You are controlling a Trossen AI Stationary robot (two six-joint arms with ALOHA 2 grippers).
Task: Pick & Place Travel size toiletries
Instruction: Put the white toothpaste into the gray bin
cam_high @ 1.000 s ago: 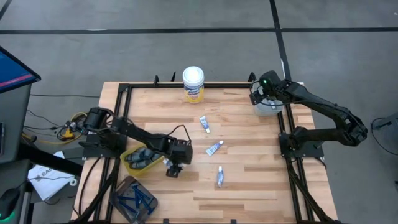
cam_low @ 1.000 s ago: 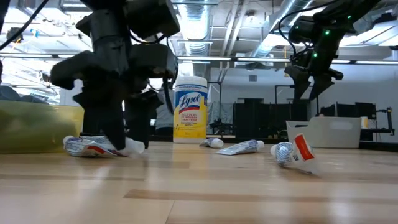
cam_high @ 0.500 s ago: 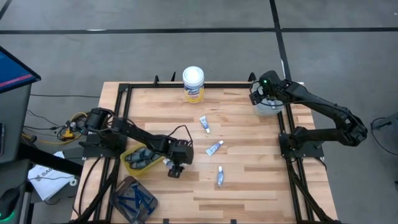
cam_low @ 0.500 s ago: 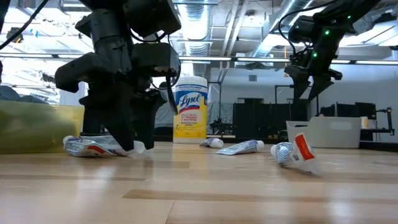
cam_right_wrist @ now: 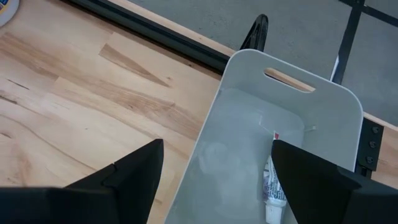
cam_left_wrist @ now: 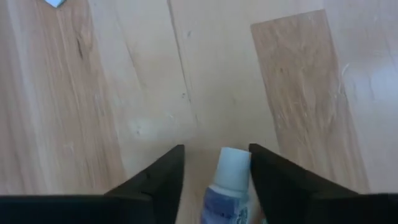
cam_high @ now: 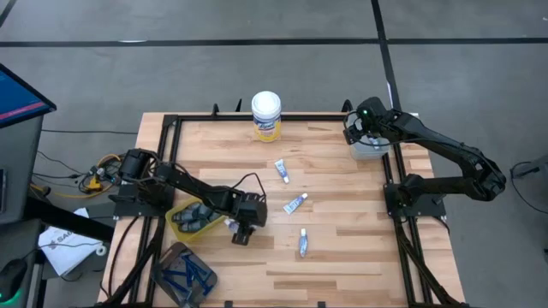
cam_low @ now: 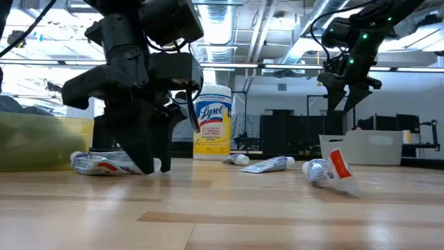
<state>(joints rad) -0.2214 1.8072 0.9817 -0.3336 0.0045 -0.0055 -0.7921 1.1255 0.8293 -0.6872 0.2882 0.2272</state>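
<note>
My left gripper [cam_high: 239, 233] is open and points down at the table by its left edge. Its fingers stand on either side of the capped end of a white tube with blue print [cam_left_wrist: 229, 182]. That tube lies flat on the wood [cam_low: 104, 164]. Three more such tubes lie mid-table [cam_high: 282, 171], [cam_high: 295, 203], [cam_high: 302, 243]. My right gripper [cam_high: 364, 137] hangs open above a white bin [cam_right_wrist: 292, 118] at the far right. One tube [cam_right_wrist: 272, 183] lies inside the bin. My left gripper comes at the tube's capped end [cam_left_wrist: 233, 163] from above, with one finger on each side of it. The cap sits close to one finger [cam_left_wrist: 264, 168]. Whether it touches I cannot tell. The tube lies on the table.
A yellow-green bin of dark grey sticks [cam_high: 193, 218] sits just left of my left gripper. A tray of thin dark blue sticks [cam_high: 184, 274] stands at the near left corner. A tall white canister with a yellow label [cam_high: 266, 115] stands at the far edge. Black frame rails border the table.
My left gripper has tipped a little over the tube while staying in the same spot on the table. The tube has not moved.
</note>
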